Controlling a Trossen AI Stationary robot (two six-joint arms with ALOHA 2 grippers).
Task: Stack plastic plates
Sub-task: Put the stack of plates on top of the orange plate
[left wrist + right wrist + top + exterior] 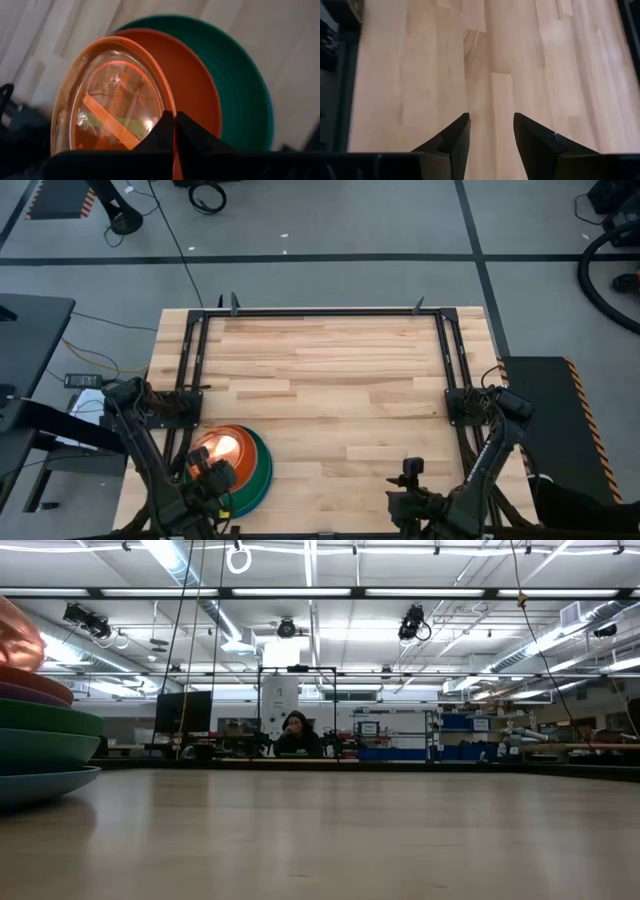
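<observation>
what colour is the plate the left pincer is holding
Orange, glossy; the left wrist view shows it best.

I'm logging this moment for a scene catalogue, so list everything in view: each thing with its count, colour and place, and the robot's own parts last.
plate stack: one pile, teal, dark green, purple and red-orange layers showing, near left part of the table
small orange plate: one, clear orange, tilted over the stack, rim pinched by the left gripper
table: one, light wood with a dark frame, centre of the floor
person: one, dark clothing, seated far behind the table in the low view
left gripper: one, dark, shut on the small orange plate's rim above the stack
right gripper: one, dark, open, over bare wood at the near right of the table
</observation>
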